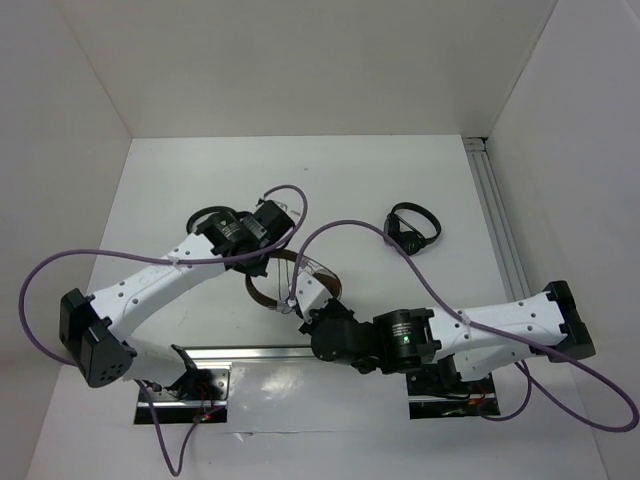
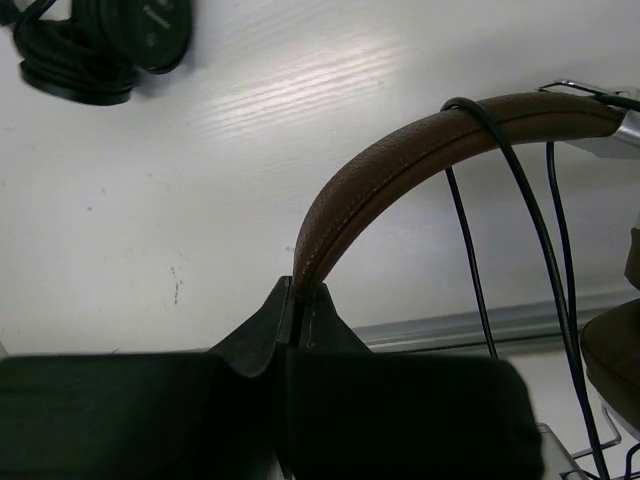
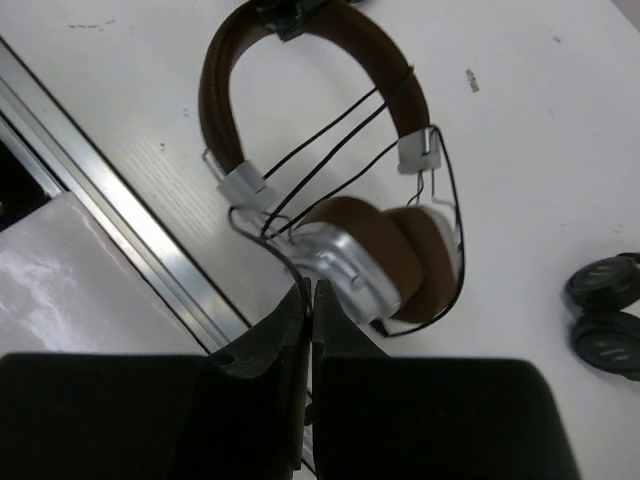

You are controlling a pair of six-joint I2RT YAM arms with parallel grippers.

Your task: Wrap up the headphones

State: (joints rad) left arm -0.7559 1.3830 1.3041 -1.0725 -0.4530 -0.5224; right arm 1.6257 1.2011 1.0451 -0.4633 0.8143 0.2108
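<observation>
The headphones [image 3: 335,255] are held above the white table with their brown headband [image 3: 225,60] arched away and the silver cups and brown ear pads folded together. Their thin black cable [image 3: 330,150] crosses between the two sides of the headband in a few strands and loops round the cups. My left gripper [image 2: 300,292] is shut on the headband [image 2: 400,165] at its top; the cable [image 2: 515,180] hangs over the band to the right. My right gripper [image 3: 312,292] is shut on the cable just beside the silver cup. From above, the headphones [image 1: 258,290] are mostly hidden between both wrists.
One small black headphone set [image 1: 412,225] lies at the right of the table, seen too in the right wrist view as black headphones [image 3: 605,320]. Another black set [image 2: 95,45] lies by my left wrist. A metal rail [image 3: 100,170] runs along the near edge.
</observation>
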